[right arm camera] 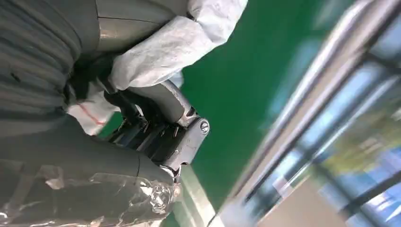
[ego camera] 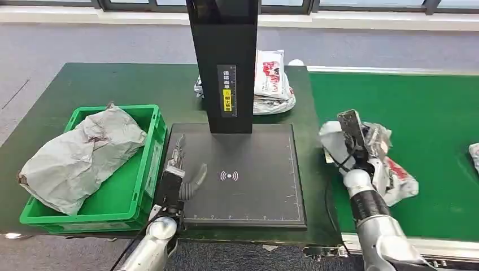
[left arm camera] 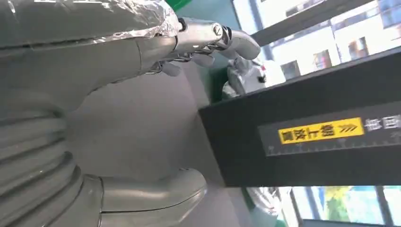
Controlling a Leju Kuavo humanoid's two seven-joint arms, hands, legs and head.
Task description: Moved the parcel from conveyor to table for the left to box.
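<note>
Right hand [ego camera: 355, 141] grips the parcel [ego camera: 390, 169] on the conveyor [ego camera: 429, 113] — table [ego camera: 68, 84] transfer remains; left hand [ego camera: 181, 169] waits, fingers apart, holding nothing.

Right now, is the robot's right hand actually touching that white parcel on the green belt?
Touching. In the right wrist view the right hand has its fingers wrapped around the white parcel; the head view shows the hand in the parcel over the conveyor.

A grey carpeted floor [ego camera: 85, 42] is seen beyond the dark green table [ego camera: 68, 84]. Dark-framed windows [ego camera: 350, 5] are set along the far wall, and daylight is admitted through them.
</note>
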